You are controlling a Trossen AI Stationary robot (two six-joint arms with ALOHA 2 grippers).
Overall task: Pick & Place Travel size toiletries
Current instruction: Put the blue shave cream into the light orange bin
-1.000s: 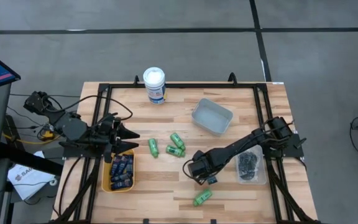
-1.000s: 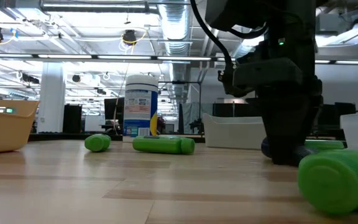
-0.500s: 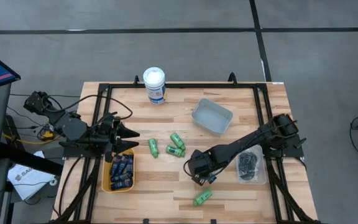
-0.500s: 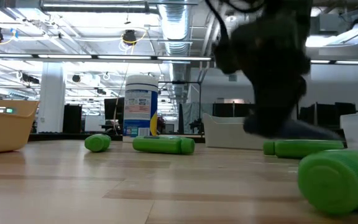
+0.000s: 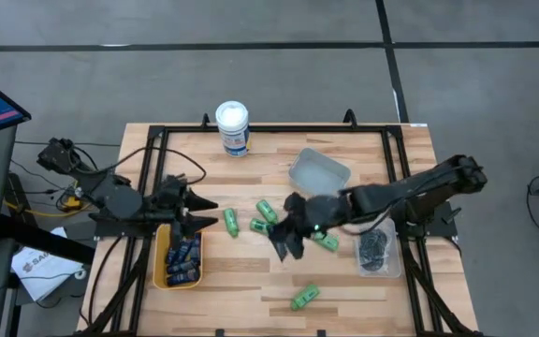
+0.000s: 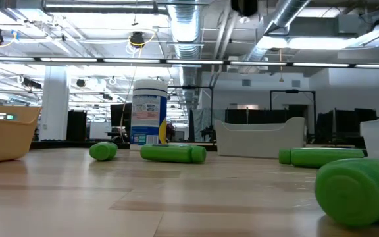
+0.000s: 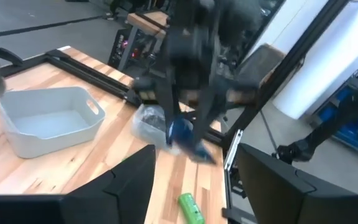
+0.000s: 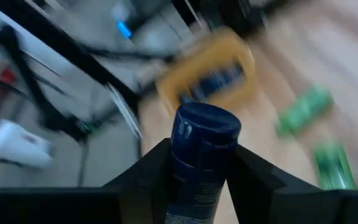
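My right gripper (image 5: 288, 241) is shut on a dark navy tube (image 8: 201, 149) above the middle of the table, right of the yellow bin (image 5: 162, 271) that holds several navy tubes. The tube also shows in the left wrist view (image 7: 182, 134). My left gripper (image 5: 209, 212) is open and empty over the bin's far end. Green bottles lie on their sides on the wood: three (image 5: 262, 217) between the grippers, one (image 5: 324, 241) under my right arm, one (image 5: 304, 297) near the front. Dark grey tins lie in a clear container (image 5: 377, 248). My right gripper pinches the navy tube between its two fingers (image 8: 151, 174), on the tube's body below its round cap (image 8: 205, 127). The cap end sticks out past the fingertips. The fingers slant down toward the table's left. The tube is lifted clear of the table.
A tall white canister with a blue label (image 5: 233, 128) stands at the far edge. A pale tray (image 5: 319, 175) sits at the far right of the middle. Black frame rails (image 5: 148, 168) run along the table's sides. Bare wood lies at the near middle.
My right gripper has risen off the table with the navy tube and left the low view. It has swung a little toward the far edge and turned toward the yellow bin. The green bottle behind it now shows.
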